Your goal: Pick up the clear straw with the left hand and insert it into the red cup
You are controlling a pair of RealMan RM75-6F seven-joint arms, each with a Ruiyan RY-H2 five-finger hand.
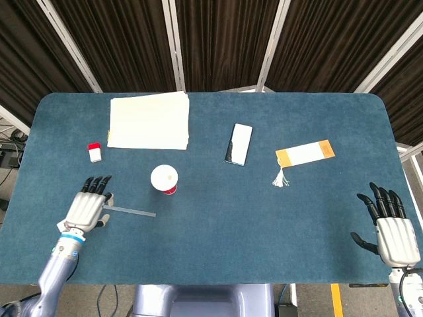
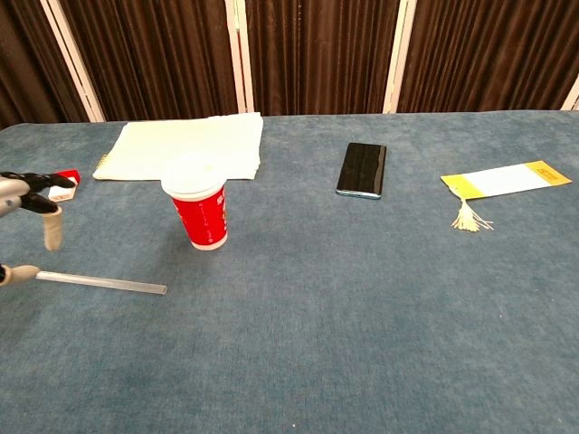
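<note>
The clear straw lies flat on the blue table, left of the red cup, which stands upright with a white lid. My left hand hovers over the straw's left end, palm down, fingers apart and empty. My right hand rests open near the table's front right edge, far from both; it is absent from the chest view.
A stack of cream paper lies at the back left. A small red-and-white box sits left of the cup. A black phone and a tasselled bookmark lie to the right.
</note>
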